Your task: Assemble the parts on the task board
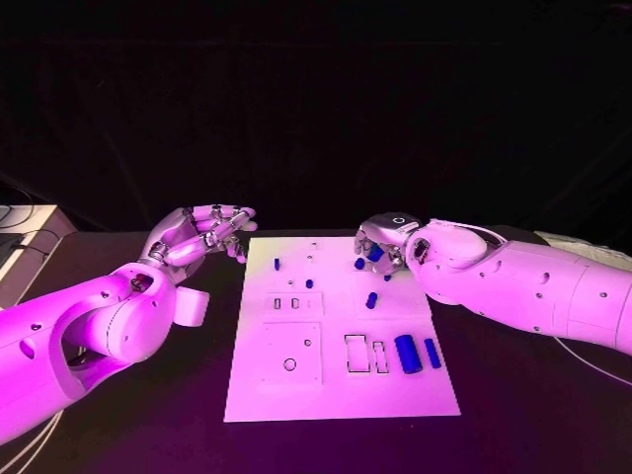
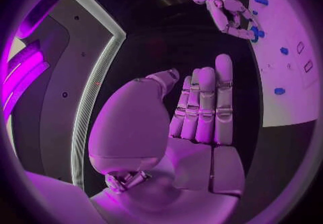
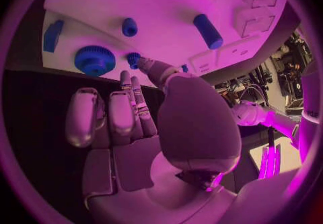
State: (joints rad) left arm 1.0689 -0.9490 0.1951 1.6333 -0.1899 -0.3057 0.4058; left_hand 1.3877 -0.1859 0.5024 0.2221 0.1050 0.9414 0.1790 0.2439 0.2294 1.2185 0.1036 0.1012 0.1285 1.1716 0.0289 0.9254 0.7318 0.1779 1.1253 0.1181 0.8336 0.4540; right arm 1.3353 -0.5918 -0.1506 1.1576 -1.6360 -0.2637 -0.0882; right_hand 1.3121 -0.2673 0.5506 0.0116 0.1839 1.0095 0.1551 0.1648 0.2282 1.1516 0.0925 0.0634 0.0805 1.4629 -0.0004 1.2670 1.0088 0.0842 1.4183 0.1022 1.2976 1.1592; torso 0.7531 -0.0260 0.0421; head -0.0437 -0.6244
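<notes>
The board (image 1: 338,385) lies mid-table, blue parts scattered over it. The left hand (image 1: 202,232) hovers off its far left corner, fingers apart, holding nothing. The right hand (image 1: 380,247) sits over the far right edge; I cannot tell whether it grips anything. Its wrist view adds a toothed gear (image 3: 94,60), a cylinder (image 3: 208,31) and a peg (image 3: 129,27).
</notes>
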